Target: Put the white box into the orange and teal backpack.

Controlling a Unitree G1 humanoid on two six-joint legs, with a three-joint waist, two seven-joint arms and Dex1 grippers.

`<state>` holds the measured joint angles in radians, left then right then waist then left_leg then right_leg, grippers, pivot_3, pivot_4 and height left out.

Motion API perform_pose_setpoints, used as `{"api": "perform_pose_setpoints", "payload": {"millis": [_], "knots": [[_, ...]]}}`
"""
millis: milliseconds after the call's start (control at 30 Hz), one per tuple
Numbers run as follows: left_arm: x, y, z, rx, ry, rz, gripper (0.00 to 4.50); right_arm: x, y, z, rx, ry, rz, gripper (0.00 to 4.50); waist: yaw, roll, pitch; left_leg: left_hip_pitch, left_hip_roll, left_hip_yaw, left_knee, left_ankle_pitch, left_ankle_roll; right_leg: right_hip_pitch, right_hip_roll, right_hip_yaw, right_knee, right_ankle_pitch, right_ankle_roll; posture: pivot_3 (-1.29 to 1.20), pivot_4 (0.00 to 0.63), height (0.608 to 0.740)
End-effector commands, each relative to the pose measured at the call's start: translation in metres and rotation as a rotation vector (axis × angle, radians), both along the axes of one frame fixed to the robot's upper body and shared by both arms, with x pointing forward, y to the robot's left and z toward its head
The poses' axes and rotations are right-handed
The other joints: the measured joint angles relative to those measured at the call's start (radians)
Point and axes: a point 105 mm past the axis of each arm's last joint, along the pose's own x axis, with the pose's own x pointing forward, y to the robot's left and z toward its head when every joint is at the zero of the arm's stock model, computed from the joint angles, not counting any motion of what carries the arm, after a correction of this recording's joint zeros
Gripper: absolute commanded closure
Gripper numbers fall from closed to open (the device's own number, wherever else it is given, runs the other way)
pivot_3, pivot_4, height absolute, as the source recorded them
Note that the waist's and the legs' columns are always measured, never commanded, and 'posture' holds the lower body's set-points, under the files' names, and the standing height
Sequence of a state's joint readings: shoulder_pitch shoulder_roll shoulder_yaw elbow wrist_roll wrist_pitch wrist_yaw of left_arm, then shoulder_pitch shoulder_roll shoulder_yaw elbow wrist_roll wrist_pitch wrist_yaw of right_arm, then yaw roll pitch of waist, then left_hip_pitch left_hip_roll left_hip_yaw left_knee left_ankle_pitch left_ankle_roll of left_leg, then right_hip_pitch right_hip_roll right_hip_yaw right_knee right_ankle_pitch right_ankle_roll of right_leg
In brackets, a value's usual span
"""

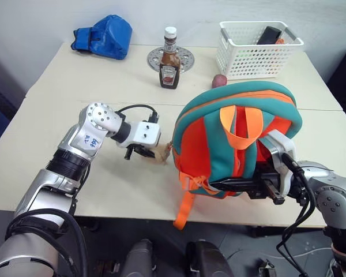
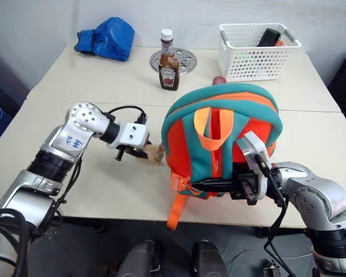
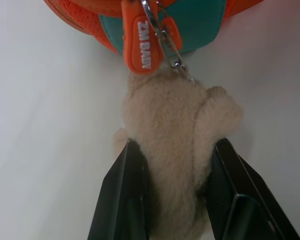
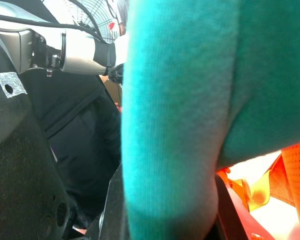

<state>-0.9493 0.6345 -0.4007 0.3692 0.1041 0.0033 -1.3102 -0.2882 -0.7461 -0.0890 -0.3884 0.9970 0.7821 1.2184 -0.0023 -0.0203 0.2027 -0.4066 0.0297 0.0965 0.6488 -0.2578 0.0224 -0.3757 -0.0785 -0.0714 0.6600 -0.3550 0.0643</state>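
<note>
The orange and teal backpack stands upright near the table's front edge, its orange loop handle facing me. A tan plush charm hangs by a clip from its lower left side and is held just above the table. My left gripper is shut on this charm, one black finger on each side of it. My right gripper reaches in from the right, level, and is shut on the backpack's lower teal band. The white box is out of view.
At the back of the table stand a ketchup bottle in front of a round metal disc, a white perforated basket holding dark items, and a blue fabric bundle. A small reddish object lies behind the backpack.
</note>
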Motion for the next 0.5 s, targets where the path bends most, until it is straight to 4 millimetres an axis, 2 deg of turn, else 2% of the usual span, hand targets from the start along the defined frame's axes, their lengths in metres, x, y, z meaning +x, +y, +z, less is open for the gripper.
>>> {"api": "perform_pose_setpoints", "payload": {"millis": [33,100,167,200,333,500], "knots": [[0.003,-0.006,-0.002,-0.074,0.032,0.048,3.45,0.002,-0.003,0.004,-0.014,-0.102,-0.058,4.50,0.002,0.000,0.000,0.000,0.000,0.000,0.000,0.000,0.000,0.000,0.000,0.000,0.000,0.000,0.000,0.00,0.150,0.740],[0.001,-0.010,0.011,-0.184,0.052,0.077,3.45,0.019,-0.005,-0.007,-0.082,-0.147,-0.196,4.50,0.001,0.000,0.000,0.000,0.000,0.000,0.000,0.000,0.000,0.000,0.000,0.000,0.000,0.000,0.000,0.00,0.150,0.740],[-0.005,-0.006,0.018,-0.241,0.078,0.095,3.45,0.027,-0.010,-0.014,-0.117,-0.150,-0.268,3.80,-0.002,0.000,0.000,-0.001,0.000,0.000,0.000,0.000,0.000,0.000,0.000,0.000,0.000,0.000,0.000,0.00,0.150,0.740],[-0.010,-0.003,0.020,-0.263,0.095,0.102,3.45,0.027,-0.012,-0.015,-0.123,-0.137,-0.279,3.59,-0.004,0.000,0.000,-0.001,0.000,0.000,0.000,0.001,-0.001,-0.001,0.000,0.000,0.000,0.000,0.000,0.00,0.150,0.740],[-0.035,0.019,0.026,-0.381,0.191,0.175,2.18,0.018,-0.028,-0.017,-0.160,-0.126,-0.308,2.18,-0.011,0.000,0.000,0.000,0.001,0.000,-0.002,0.004,-0.006,-0.001,0.001,0.000,0.001,0.000,0.000,0.00,0.150,0.740],[-0.066,0.052,0.030,-0.514,0.256,0.320,0.55,0.011,-0.070,-0.015,-0.199,-0.083,-0.442,0.42,-0.008,0.000,0.000,0.000,0.000,-0.001,-0.002,0.002,-0.004,0.001,0.000,0.000,-0.001,0.000,0.000,0.00,0.150,0.740]]}}
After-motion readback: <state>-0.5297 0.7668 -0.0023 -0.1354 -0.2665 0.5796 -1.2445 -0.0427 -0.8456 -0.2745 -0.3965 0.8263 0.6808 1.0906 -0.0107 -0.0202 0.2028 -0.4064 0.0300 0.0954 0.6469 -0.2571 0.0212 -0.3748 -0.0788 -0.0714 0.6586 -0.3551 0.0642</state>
